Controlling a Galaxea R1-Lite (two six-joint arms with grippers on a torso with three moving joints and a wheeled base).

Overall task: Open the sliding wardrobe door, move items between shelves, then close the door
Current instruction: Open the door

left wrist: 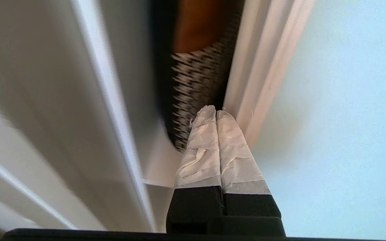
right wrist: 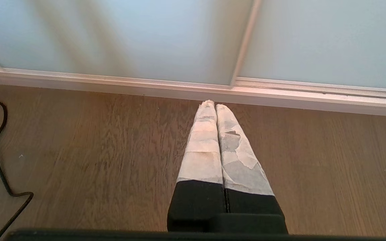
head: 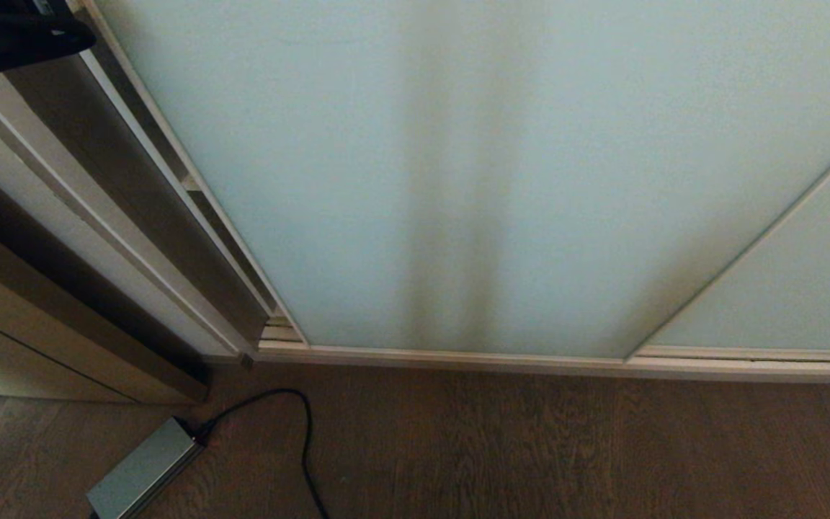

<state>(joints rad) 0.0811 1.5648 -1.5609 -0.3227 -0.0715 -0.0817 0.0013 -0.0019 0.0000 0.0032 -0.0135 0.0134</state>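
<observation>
The door (head: 516,180) is nearly shut or only a crack open: in the head view a narrow dark gap runs beside its left frame, from about 11 o'clock down to 8 o'clock. Which end of the task this is cannot be told for certain. Either the opening has barely started or the closing is almost finished. A shelf edge can be picked out, but no bag for certain. Through the gap the left wrist view shows something striped dark and light with an orange-brown patch behind it, too blurred to name.

The left hand (left wrist: 215,109) is clenched, its two taped fingers (left wrist: 199,150) pressed together and grasping nothing, with the tips at the door's off-white frame edge (left wrist: 246,97), right at the gap. It looks placed to push that edge sideways. The right hand (right wrist: 214,105) is parked low, clenched and empty too, pointing at the floor (right wrist: 95,150) near the bottom track (right wrist: 146,87).

Counted: two glass panels, the main one and a second panel (head: 797,288) at 4 o'clock; two hands; one black cable (head: 303,440) and one grey box (head: 143,470) on the floor at 7 o'clock.
</observation>
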